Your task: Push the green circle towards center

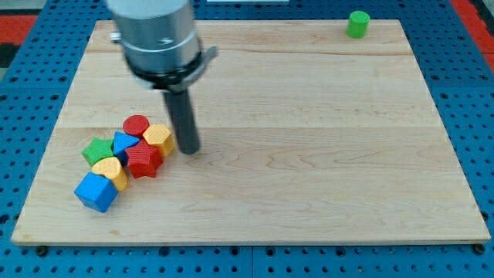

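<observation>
Pale wood counter [309,154], matt and visibly grained.
My rod's tip [190,150] looks dark and matt; its housing [154,35] above is dull grey metal; blocks ribbed.

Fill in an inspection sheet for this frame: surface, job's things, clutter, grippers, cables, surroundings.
Surface: wooden board, light planks.
Job's things: green circle upright near the board's top right edge, far from centre.
Clutter: cluster at the view's left: red circle, green star, blue triangle, orange hexagon, red star, yellow heart, blue cube.
Grippers: none; my tip just right of the orange hexagon.
Cables: nothing seen.
Surroundings: blue perforated base.
</observation>
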Robot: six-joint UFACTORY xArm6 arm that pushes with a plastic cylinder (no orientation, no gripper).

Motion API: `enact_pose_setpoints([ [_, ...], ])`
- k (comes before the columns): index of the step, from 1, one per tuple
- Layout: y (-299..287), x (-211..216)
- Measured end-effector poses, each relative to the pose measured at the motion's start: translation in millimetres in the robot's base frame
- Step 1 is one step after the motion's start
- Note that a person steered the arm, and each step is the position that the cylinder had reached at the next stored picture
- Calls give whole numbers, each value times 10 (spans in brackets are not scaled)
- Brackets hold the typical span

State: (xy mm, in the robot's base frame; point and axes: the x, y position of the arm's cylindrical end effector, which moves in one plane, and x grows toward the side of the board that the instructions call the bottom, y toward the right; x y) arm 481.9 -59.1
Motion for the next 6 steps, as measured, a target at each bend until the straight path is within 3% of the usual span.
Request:
enact_pose_setpoints([
  [1, 883, -360],
  [3, 2734, -1579],
  [4, 3481, -2465],
  [5, 3543, -2901],
  [6, 3495, -2909],
])
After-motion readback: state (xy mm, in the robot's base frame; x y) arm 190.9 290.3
